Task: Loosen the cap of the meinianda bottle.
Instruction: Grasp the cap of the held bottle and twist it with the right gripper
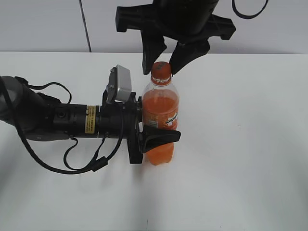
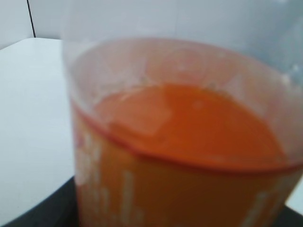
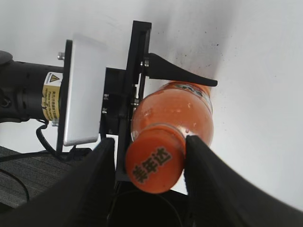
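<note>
A white table point(image 1: 250, 144) fills the exterior view, with a pale wall behind it; the left arm point(image 1: 53, 118) lies low across the table from the left edge, its body black with a yellow label and loose black cables looping beneath it; the meinianda bottle point(image 1: 161, 120) stands upright near the table's middle, part full of orange drink, its orange label facing the camera; the left gripper point(image 1: 155, 129) is clamped round the bottle's lower body, one dark finger point(image 1: 161, 136) wrapped across the front below the label, and the left wrist view is filled by a blurred close view of the bottle's clear wall and the drink line; the right gripper point(image 1: 161, 60) hangs from above, its two black fingers straddling the cap point(image 1: 160, 70); in the right wrist view the right finger pad point(image 3: 199, 161) touches the cap's side while the left pad point(image 3: 102, 165) sits just beside it with a thin gap, so a firm grip cannot be told; the cap is orange with dark characters printed on top.
</note>
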Tool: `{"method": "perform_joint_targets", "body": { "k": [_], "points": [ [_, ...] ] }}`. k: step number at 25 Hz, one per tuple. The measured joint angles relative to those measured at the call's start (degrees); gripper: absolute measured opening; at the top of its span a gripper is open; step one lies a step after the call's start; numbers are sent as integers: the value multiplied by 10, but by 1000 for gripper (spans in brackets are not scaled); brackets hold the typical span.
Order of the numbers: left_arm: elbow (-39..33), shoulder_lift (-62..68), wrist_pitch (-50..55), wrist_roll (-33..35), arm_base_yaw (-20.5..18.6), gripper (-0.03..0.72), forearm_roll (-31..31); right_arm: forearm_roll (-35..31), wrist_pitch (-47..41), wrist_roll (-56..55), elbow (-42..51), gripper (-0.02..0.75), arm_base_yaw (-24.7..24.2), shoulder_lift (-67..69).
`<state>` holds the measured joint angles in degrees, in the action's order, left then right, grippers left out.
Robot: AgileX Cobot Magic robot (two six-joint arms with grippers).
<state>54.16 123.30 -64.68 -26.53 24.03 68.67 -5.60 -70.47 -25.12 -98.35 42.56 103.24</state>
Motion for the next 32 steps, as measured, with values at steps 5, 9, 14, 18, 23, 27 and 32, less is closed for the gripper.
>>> {"method": "perform_joint_targets", "body": {
  "k": [5,9,14,18,23,27,32],
  "points": [
    [0,0,0,0,0,415,0,0,0,0,0,355,0,0],
    [0,0,0,0,0,415,0,0,0,0,0,349,0,0],
    [0,0,0,0,-2,415,1,1,0,0,0,283,0,0],
    [0,0,0,0,-3,415,2,1,0,4,0,281,0,0],
    [0,0,0,0,-3,415,2,0,0,47,0,279,0,0],
    [0,0,0,0,-3,415,2,0,1,151,0,272,0,0],
    [0,0,0,0,-4,415,3,-2,4,337,0,270,0,0]
  ]
}}
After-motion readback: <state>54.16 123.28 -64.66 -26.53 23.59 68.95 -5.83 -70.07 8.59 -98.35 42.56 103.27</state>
